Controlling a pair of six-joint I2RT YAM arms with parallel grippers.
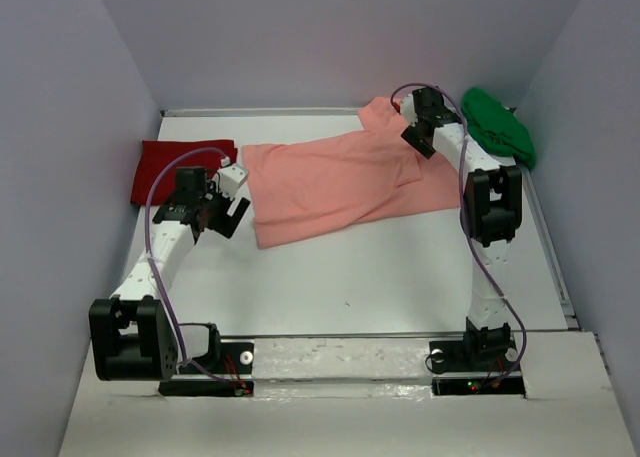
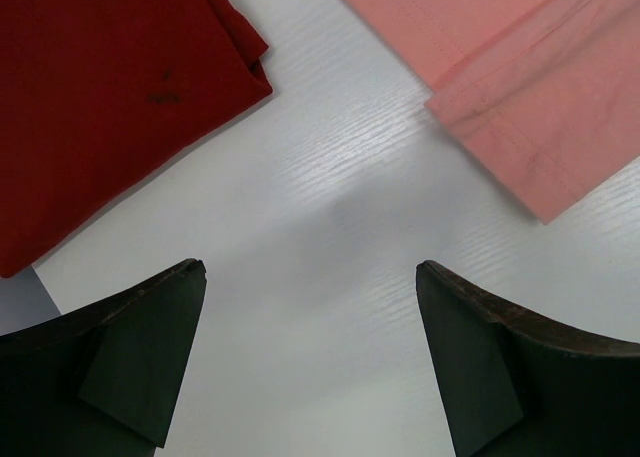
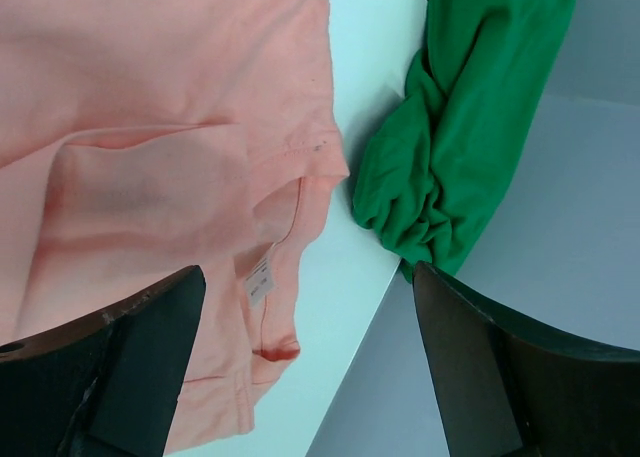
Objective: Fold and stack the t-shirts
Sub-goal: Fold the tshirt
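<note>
Pink shirt [image 1: 340,182] spread between red shirt [image 1: 175,167], green shirt [image 1: 500,125].

T-shirts count three: one salmon-pink shirt [image 1: 340,182], one deep red shirt [image 1: 175,167], one green shirt [image 1: 500,127]. Grippers count two: left gripper [image 2: 310,265], right gripper [image 3: 310,269]. There is one table [image 1: 400,272].

Bare table [image 1: 400,272] lies open in front of the pink shirt [image 1: 340,182], which spans the middle. A free strip runs between it and the red shirt [image 2: 90,97]. A narrower gap separates it from the green shirt [image 3: 460,127], bunched by the right wall [image 1: 590,127].
</note>
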